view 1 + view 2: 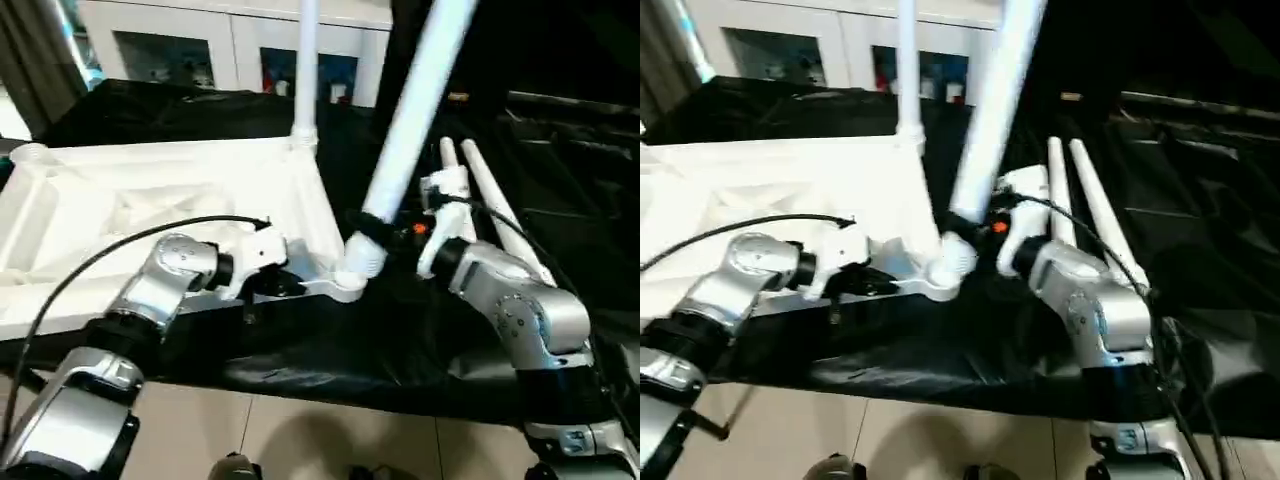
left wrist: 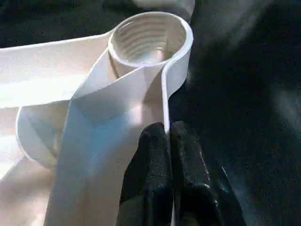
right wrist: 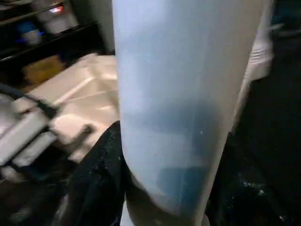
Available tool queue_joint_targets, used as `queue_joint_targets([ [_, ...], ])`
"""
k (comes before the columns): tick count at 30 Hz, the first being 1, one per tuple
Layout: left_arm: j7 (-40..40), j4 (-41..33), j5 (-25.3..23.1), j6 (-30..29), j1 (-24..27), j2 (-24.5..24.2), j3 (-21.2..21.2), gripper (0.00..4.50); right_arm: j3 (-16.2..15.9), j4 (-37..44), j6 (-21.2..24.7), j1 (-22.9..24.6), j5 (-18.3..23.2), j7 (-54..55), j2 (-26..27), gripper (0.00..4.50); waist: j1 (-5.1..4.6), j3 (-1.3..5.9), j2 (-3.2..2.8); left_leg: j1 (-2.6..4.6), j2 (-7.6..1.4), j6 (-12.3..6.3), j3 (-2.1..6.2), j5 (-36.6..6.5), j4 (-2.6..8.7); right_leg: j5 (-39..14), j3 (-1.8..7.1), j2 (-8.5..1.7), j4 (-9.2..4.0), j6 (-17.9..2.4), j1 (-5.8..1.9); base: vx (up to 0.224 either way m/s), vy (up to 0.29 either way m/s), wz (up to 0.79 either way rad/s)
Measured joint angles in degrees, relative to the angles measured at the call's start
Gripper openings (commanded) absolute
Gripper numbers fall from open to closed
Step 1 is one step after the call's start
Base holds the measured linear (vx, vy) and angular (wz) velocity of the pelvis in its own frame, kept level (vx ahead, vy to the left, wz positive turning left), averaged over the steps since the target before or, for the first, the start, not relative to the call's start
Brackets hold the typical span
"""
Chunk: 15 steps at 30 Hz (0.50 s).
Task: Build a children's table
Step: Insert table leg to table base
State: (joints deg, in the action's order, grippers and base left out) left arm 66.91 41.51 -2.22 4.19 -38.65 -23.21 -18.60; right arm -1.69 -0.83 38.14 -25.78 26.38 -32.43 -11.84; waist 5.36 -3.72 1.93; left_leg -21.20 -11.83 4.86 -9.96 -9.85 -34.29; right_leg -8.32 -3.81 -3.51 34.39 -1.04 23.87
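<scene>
Grippers first: left gripper (image 2: 170,155) clenched on the tabletop's (image 1: 150,190) side wall just short of the near corner socket (image 2: 149,40). Right gripper (image 1: 362,228) grasping a leg (image 1: 410,120) near its thick end, leg tilted toward 1 o'clock with its foot at that socket. Tabletop lies ribs-up on the black-draped desk (image 1: 330,350), at 10 o'clock. Two spare legs (image 1: 490,200) lie at 2 o'clock. Far corner has a leg (image 1: 306,70) standing upright.

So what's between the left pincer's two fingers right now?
The tabletop's thin side rim, near the threaded corner socket. The left pincer is pinched shut on it, clearest in the left wrist view.
</scene>
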Motion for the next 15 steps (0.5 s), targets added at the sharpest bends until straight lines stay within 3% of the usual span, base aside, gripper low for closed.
queue_joint_targets([
  [6, -1.19, 1.98, -0.76, 0.33, -1.1, 0.94, -0.12, 0.0, -3.51, -6.2, -1.93, -1.25, -4.33, -0.5, -0.18, 1.88, -0.11, 0.01, 0.01, 0.05, -0.01, 0.01, 0.0, 0.0, 0.0, 0.02, -0.01, 0.0, 0.07, -0.02, 0.0, 0.0, 0.0, 0.0],
  [15, -1.14, 2.55, -1.03, 1.04, -1.33, 1.03, -0.1, 0.0, -3.78, -9.74, -4.17, -2.75, -5.69, -0.61, -0.3, 1.87, -0.09, 0.02, 0.04, 0.05, 0.0, 0.01, 0.01, 0.0, 0.0, 0.02, -0.01, 0.0, 0.07, -0.02, -0.01, 0.0, 0.0, 0.0],
])
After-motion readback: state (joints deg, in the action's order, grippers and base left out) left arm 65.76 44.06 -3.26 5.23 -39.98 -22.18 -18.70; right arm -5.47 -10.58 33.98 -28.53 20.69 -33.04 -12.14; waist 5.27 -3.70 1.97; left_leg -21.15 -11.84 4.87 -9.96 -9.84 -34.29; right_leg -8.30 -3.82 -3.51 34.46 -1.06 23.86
